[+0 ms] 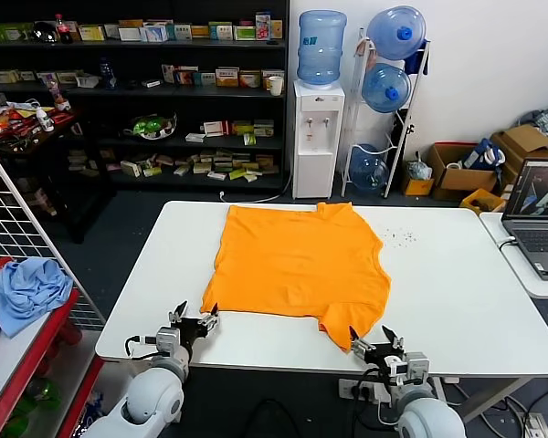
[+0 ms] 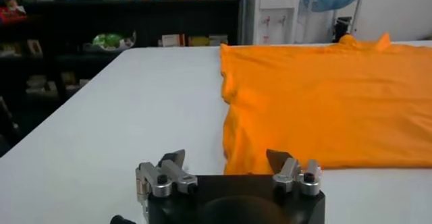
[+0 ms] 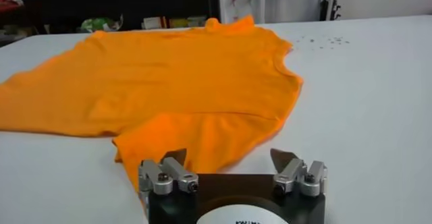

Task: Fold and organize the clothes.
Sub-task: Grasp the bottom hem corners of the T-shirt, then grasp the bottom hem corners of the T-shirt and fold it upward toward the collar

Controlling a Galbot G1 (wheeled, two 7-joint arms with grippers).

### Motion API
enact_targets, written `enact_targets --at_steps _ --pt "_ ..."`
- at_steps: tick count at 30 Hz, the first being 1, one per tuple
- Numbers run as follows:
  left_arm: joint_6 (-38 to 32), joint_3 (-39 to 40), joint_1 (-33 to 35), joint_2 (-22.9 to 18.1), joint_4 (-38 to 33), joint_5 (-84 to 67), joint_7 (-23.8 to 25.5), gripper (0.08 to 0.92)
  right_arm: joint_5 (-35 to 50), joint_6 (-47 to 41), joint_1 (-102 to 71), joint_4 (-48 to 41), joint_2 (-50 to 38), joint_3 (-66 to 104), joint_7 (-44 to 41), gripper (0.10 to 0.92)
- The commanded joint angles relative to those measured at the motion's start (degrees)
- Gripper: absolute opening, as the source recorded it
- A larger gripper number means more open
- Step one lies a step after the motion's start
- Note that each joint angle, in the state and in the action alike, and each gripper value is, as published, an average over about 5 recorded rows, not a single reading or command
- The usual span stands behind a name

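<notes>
- On the white table (image 1: 457, 292), the orange T-shirt (image 1: 297, 265) is lying spread flat near the middle, its plain side facing up and no lettering showing.
- One sleeve (image 1: 356, 321) is reaching toward the near edge on the robot's right; the shirt's collar end is pointing to the right, and the water dispenser (image 1: 313, 137) is standing beyond the far edge of the table.
- Near the front edge, the left gripper (image 1: 194, 326) is hovering just beside the shirt's near left corner, its fingers spread apart and gripping nothing; the left wrist view is showing the same open fingers (image 2: 172, 161) just short of the orange hem (image 2: 324, 158).
- The right gripper (image 1: 376, 341) is hovering at the near edge just beside the sleeve, fingers likewise spread and empty; in the right wrist view the sleeve (image 3: 196, 134) is lying directly ahead of the gripper (image 3: 231, 159).
- Off the table, a light blue cloth (image 1: 29, 287) is resting on a red rack to the left, and a laptop (image 1: 541, 224) is sitting open on a side table to the right.
</notes>
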Motion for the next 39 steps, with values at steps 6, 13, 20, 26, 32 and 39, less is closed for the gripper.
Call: enact_targets --at_steps 6,13,20,26,32,39 --pt "1.14 -0.56 1.56 0.49 -1.08 0.20 0.59 0.585 -0.23 -0.14 0.54 -0.62 0.93 -0.97 1.62 0.497" --pt "0.85 -0.71 2.85 0.31 -2.22 0.36 0.78 0.386 -1.22 -0.37 -1.33 2.64 0.96 -0.81 3.06 0.289" --pt "-0.66 -1.17 4.03 0.25 -3.69 0.90 1.00 0.187 -3.50 0.58 -2.86 3.85 0.80 -0.26 2.61 0.128" --pt "-1.24 -2.15 7.23 2.03 -9.10 1.39 0.66 0.090 -5.01 1.75 -6.09 6.64 -0.16 0.95 1.96 0.124" --pt "-1.65 -3.66 12.56 4.84 -14.98 2.47 0.41 0.089 -8.63 2.78 -13.86 12.59 -2.38 2.79 2.05 0.124" --pt "-3.62 -5.12 18.36 5.31 -19.34 7.57 0.89 0.089 -12.38 3.42 -21.17 18.58 -4.67 5.03 2.56 0.124"
